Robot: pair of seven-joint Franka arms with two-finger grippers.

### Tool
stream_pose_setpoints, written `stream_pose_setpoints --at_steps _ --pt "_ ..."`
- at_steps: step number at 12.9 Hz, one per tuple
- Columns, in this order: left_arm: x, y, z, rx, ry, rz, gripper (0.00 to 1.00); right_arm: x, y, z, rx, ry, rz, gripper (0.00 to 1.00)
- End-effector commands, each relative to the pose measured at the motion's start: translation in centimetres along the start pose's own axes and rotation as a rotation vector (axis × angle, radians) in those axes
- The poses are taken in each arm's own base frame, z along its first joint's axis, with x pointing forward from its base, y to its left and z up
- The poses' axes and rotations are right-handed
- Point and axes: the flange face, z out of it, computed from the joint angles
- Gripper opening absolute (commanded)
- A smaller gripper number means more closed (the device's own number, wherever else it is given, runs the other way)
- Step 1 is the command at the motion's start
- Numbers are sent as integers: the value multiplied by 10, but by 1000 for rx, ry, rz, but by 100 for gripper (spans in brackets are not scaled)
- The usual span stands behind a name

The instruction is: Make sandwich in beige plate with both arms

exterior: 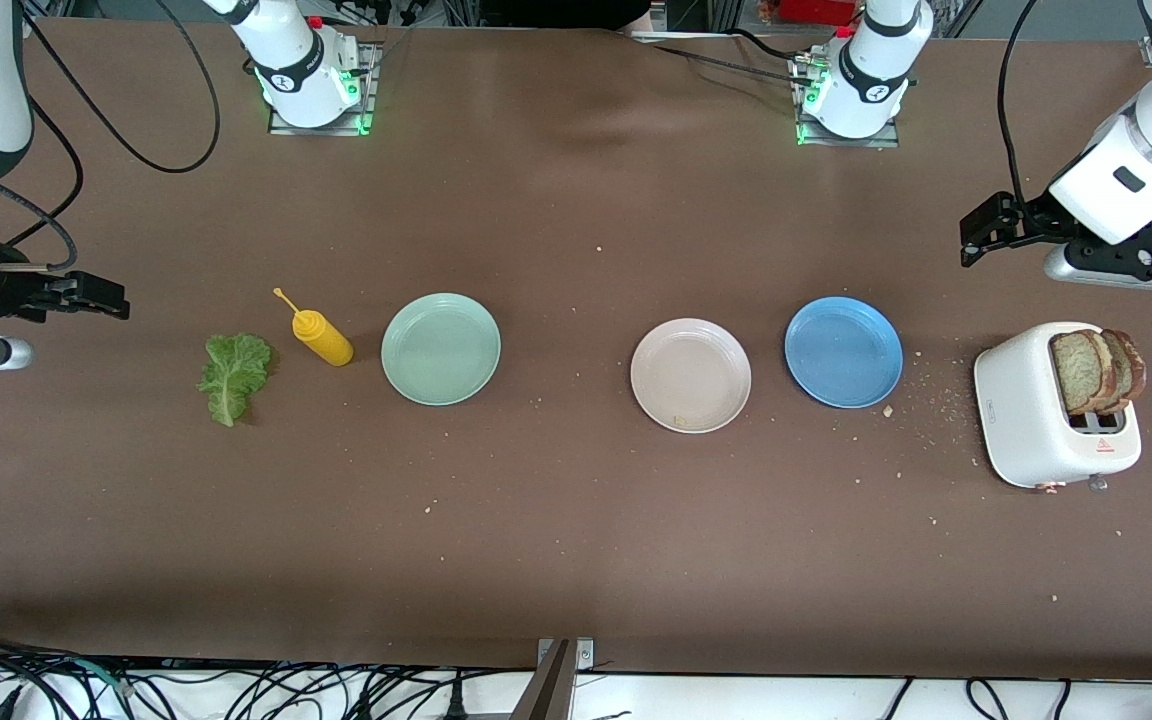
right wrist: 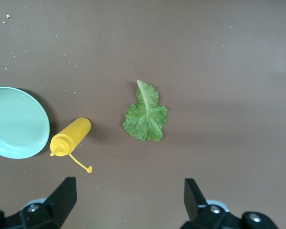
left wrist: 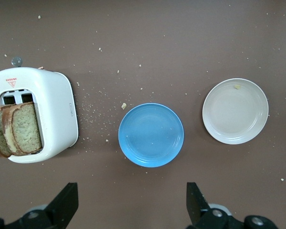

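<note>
I see the table [exterior: 576, 540], then the toaster [exterior: 1036, 420] near the left arm's edge with bread slices [exterior: 1096, 372] in its slots. The beige plate [exterior: 690, 375] sits mid-table, bare; the lettuce leaf [exterior: 233, 377] lies toward the right arm's edge. Left gripper [left wrist: 131, 202] and right gripper [right wrist: 128, 200] hang wide open, holding nothing.

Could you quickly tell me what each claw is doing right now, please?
Left claw: open, holding nothing, up over the table near the toaster.
Right claw: open, holding nothing, up over the table near the lettuce leaf.
</note>
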Motion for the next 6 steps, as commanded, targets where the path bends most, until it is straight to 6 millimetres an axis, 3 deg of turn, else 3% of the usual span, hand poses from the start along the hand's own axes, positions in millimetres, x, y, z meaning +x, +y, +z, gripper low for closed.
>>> stream_pose_setpoints --at_steps 1,6 --pt "-2 -1 -7 -26 2 -2 100 -3 -1 -4 -7 9 7 100" --pt "-2 -1 -7 -26 2 -2 100 -1 -1 -2 -7 11 5 100"
